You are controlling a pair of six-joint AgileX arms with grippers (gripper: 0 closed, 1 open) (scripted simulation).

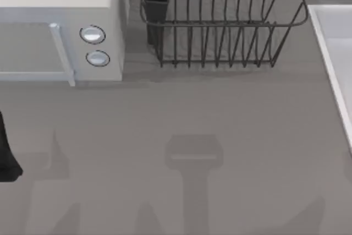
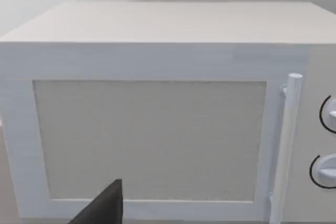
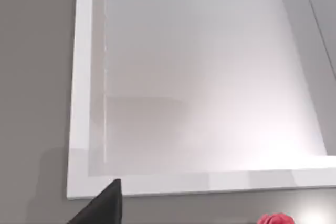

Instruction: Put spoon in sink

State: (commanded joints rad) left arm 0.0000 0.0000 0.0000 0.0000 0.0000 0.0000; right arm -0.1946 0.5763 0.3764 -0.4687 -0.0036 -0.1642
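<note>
Glossily, red spoon (image 3: 275, 219) beside smooth rectangular sink (image 3: 79, 103) — hand states: cannot tell.

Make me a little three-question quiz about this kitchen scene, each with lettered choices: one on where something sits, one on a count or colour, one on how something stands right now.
1. Where does the wire dish rack sit in the top view?
A. between the microwave and the sink
B. left of the microwave
C. inside the sink

2. How many round knobs does the microwave show?
A. one
B. two
C. four

3. How is the microwave door?
A. swung wide open
B. removed
C. closed

Answers:
1. A: the microwave is left of the rack and the sink's rim is at the right edge.
2. B: two knobs are stacked beside the handle.
3. C: in the left wrist view the door lies flush with the front.

The red spoon lies outside the sink, by its rim.
</note>
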